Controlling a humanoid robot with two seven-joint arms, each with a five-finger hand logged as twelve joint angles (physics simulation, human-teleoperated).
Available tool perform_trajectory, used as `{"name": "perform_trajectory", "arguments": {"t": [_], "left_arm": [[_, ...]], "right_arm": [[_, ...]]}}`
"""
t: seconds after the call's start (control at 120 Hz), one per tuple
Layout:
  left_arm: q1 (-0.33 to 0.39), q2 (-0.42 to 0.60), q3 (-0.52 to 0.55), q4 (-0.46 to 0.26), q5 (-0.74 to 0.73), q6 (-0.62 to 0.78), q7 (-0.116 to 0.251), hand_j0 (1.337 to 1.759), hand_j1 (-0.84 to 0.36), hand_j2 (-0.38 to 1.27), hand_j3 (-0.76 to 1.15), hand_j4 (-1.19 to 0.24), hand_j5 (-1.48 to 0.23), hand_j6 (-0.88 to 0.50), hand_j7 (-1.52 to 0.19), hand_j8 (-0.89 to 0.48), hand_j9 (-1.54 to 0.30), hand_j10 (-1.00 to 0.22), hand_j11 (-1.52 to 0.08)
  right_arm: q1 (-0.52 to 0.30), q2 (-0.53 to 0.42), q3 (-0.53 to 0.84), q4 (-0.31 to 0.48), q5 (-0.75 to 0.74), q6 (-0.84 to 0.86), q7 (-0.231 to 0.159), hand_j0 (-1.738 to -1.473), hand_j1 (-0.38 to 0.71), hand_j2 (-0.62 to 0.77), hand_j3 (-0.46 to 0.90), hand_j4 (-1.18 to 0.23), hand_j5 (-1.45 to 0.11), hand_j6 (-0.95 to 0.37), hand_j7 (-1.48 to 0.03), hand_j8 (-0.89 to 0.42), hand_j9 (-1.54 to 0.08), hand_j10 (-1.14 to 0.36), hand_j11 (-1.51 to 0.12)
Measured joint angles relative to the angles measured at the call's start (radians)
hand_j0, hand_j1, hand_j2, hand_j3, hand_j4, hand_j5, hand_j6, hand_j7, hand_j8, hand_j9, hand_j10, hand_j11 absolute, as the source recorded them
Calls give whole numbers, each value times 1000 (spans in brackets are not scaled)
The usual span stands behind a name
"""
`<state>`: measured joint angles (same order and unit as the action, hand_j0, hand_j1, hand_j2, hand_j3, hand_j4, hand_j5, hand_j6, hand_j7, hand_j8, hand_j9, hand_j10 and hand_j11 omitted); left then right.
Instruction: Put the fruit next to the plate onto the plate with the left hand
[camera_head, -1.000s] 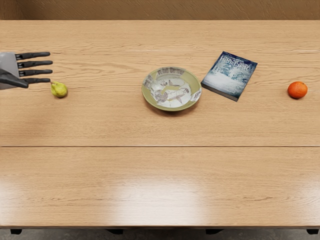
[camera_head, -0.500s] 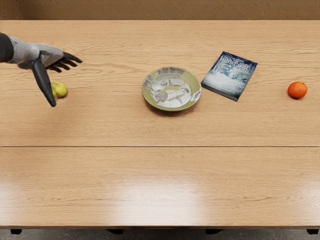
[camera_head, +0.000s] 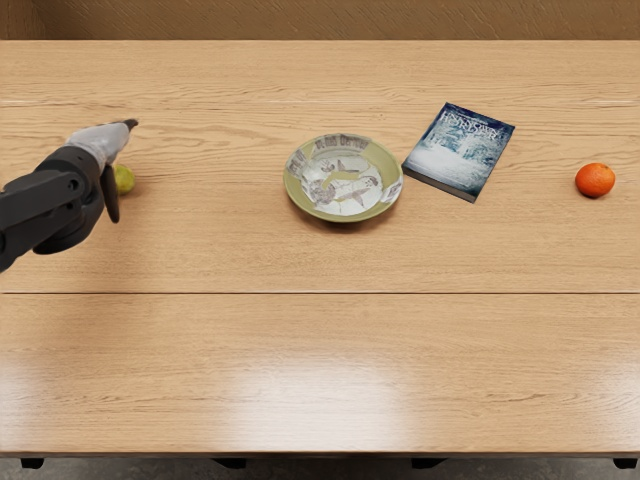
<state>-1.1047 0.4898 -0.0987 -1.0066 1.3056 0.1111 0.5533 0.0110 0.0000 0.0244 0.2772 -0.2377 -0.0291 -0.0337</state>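
A small yellow-green pear (camera_head: 125, 179) lies on the table far to the left of the plate, partly hidden behind my left hand. The olive-rimmed patterned plate (camera_head: 296, 188) sits mid-table with nothing on it. My left hand (camera_head: 117, 160) reaches in from the left edge and hovers just left of and over the pear. Its fingers (camera_head: 127, 124) stretch away from the camera and the thumb (camera_head: 111, 200) hangs down beside the fruit. The hand is open and holds nothing. An orange (camera_head: 595, 180) rests far to the right. My right arm is out of view.
A blue-covered book (camera_head: 458, 150) lies just right of the plate, at an angle. The wooden table (camera_head: 320, 340) stretches wide towards the front, with a seam running across it.
The left arm has swung forward and rotated, so the dark forearm now shows. The hand has dropped closer over the pear, with the thumb beside it. The pear has not moved.
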Motion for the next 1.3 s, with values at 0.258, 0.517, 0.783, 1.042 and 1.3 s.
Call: {"name": "perform_trajectory", "arguments": {"t": [0.258, 0.517, 0.783, 1.042, 1.3], "left_arm": [[-3, -93, 26, 214, 5, 29, -4, 1658, 312, 9, 0, -37, -43, -39, -43, -38, -43, -36, -43], [9, -138, 29, 270, -2, 85, -10, 1658, 165, 34, 0, -159, -202, -160, -202, -160, -201, -158, -201], [14, -160, 41, 277, -10, 92, -15, 1658, 34, 56, 0, -268, -345, -270, -344, -269, -344, -268, -344], [18, -181, 48, 277, -11, 89, -15, 1658, -53, 71, 0, -341, -439, -342, -439, -341, -439, -340, -439], [6, -179, 95, 277, -62, 87, -15, 1658, -133, 84, 0, -407, -526, -408, -526, -408, -526, -407, -525]], "right_arm": [[0, 0, 0, 0, 0, 0, 0, -1658, -349, 0, 0, 0, 0, 0, 0, 0, 0, 0, 0], [0, 0, 0, 0, 0, 0, 0, -1658, -349, 0, 0, 0, 0, 0, 0, 0, 0, 0, 0], [0, 0, 0, 0, 0, 0, 0, -1658, -349, 0, 0, 0, 0, 0, 0, 0, 0, 0, 0], [0, 0, 0, 0, 0, 0, 0, -1658, -349, 0, 0, 0, 0, 0, 0, 0, 0, 0, 0], [1, 0, 0, 0, 0, 0, 0, -1658, -349, 0, 0, 0, 0, 0, 0, 0, 0, 0, 0]]}}
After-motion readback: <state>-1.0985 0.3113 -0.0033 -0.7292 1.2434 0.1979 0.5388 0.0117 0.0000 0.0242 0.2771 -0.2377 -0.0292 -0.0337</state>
